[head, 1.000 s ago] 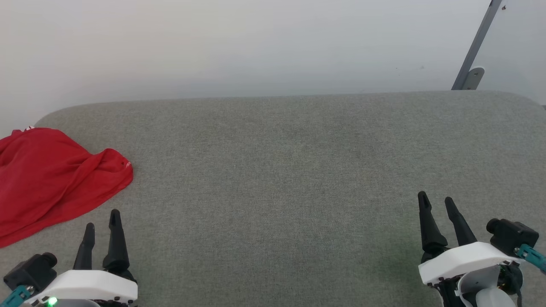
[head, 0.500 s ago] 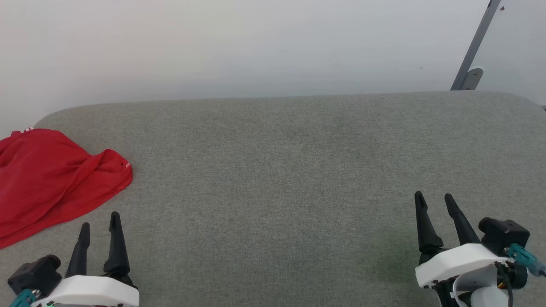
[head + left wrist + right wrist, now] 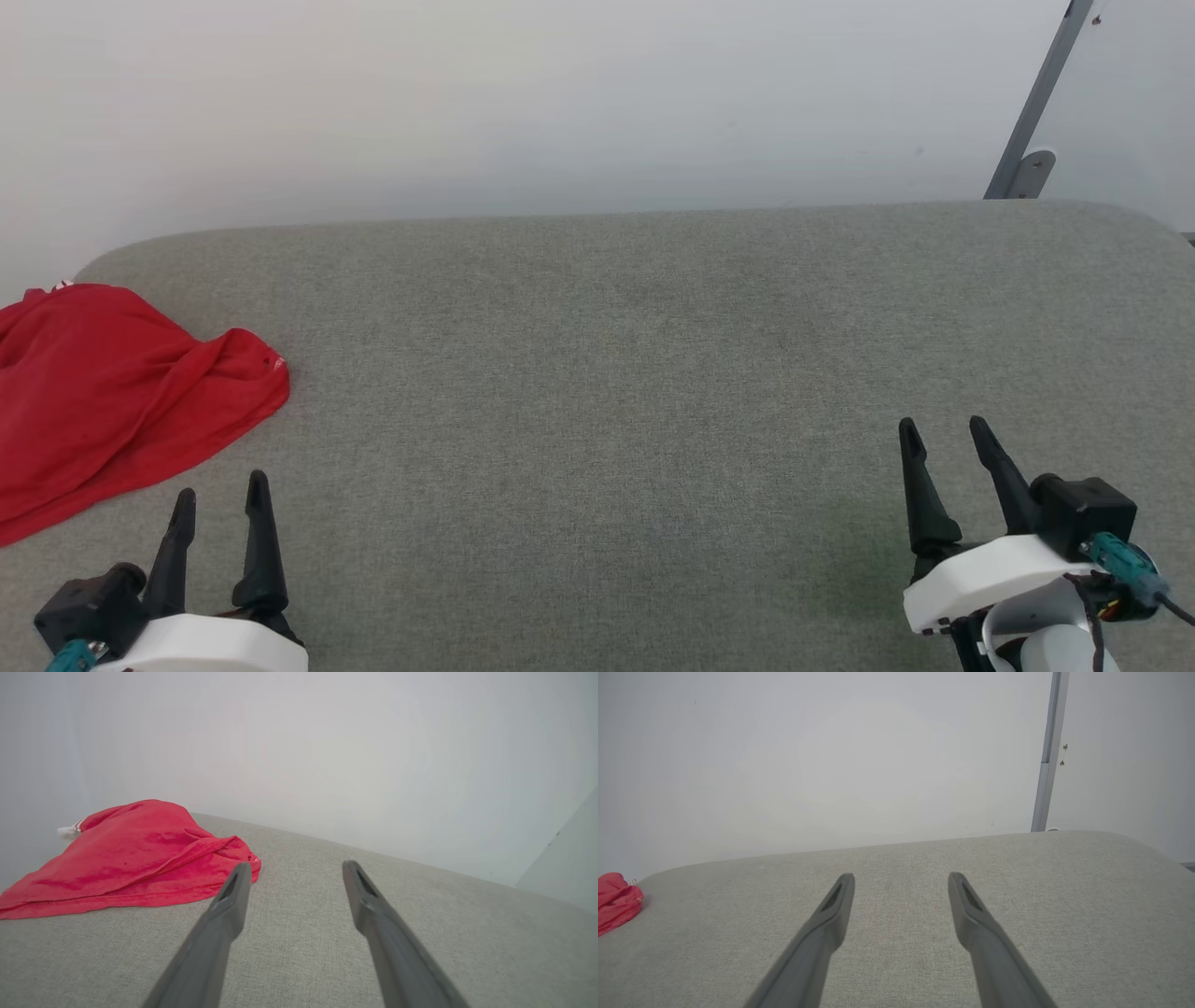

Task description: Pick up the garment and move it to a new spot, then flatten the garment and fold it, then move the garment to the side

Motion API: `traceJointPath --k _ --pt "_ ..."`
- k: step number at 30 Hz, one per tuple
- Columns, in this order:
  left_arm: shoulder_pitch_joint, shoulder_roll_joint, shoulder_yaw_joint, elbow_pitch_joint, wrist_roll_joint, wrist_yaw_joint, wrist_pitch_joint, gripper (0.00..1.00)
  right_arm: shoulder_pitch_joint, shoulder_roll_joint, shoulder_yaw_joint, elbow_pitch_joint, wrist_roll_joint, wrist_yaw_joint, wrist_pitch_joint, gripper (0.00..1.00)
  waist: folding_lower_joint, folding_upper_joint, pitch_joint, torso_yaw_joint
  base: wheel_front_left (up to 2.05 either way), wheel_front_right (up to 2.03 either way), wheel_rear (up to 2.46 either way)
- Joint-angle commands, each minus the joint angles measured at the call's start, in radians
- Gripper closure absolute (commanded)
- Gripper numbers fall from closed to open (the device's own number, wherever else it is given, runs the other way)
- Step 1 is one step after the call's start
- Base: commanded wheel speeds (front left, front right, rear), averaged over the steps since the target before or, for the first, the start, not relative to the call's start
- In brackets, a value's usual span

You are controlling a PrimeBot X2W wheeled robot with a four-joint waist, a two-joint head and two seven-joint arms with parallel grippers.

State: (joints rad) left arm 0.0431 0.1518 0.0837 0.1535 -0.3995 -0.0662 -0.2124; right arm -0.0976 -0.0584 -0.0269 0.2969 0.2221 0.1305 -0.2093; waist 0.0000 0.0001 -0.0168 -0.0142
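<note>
The garment (image 3: 112, 392) lies crumpled at the far left end of the grey cushion (image 3: 597, 373), a red heap that runs off the left edge of your head view, just ahead of the left gripper (image 3: 221, 481) and apart from it. Compared with a second ago the heap lies as it did, while both grippers look different. The left gripper's white body sits lower in your head view and its two dark fingers stand as wide open as before. The right gripper (image 3: 941, 420), well away at the lower right, has shifted a little toward the middle and has also turned a little. Both hold nothing, with bare cushion showing in each gap.

A tiny pale mark sits near the hem corner of the garment closest to the middle of the cushion, too small for you to read.

The left wrist view brings the garment (image 3: 126, 858) close, up and to the left of the left gripper (image 3: 292, 870). There you see the stitched hem along its near edge, folds across the top and a scrap of white and striped trim (image 3: 70, 829) poking out at the back. One fingertip overlaps the hem corner in that view, but you cannot tell there whether they touch. The right wrist view catches the garment (image 3: 616, 900) as a red sliver at its left edge, far from the right gripper (image 3: 901, 877), and shows the grey metal pole (image 3: 1048, 751) running up the white wall (image 3: 831, 765) behind the cushion.
</note>
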Motion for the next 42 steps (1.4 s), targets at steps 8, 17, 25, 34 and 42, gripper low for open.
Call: traceJointPath --k 8,17,25,34,42 --pt "0.011 0.001 0.008 -0.009 0.086 -0.015 -0.026 0.0 -0.015 0.0 0.005 -0.003 -0.085 0.0 -0.025 0.0 0.0 -0.0001 -0.001 -0.001 0.0 0.0 0.0" --pt "0.021 -0.004 0.013 -0.013 0.144 -0.024 -0.042 0.0 -0.015 -0.001 0.007 -0.004 -0.153 0.0 -0.043 0.0 0.0 -0.0001 -0.003 -0.002 0.0 0.0 0.0" --pt "0.025 -0.006 0.013 -0.014 0.187 -0.03 -0.054 0.0 -0.015 -0.003 0.009 0.0 -0.203 0.0 -0.056 0.0 0.0 -0.0001 -0.005 -0.002 0.0 0.0 0.0" --pt "0.021 -0.007 0.014 -0.008 0.183 -0.036 -0.054 0.0 -0.015 -0.001 0.008 0.001 -0.204 0.0 -0.055 0.0 0.0 -0.0001 -0.005 -0.001 0.0 0.0 0.0" --pt "0.014 -0.015 0.018 0.001 0.168 -0.038 -0.054 0.0 -0.01 0.003 0.014 -0.002 -0.206 0.0 -0.055 0.0 0.0 -0.0001 -0.006 0.007 0.0 0.0 0.0"
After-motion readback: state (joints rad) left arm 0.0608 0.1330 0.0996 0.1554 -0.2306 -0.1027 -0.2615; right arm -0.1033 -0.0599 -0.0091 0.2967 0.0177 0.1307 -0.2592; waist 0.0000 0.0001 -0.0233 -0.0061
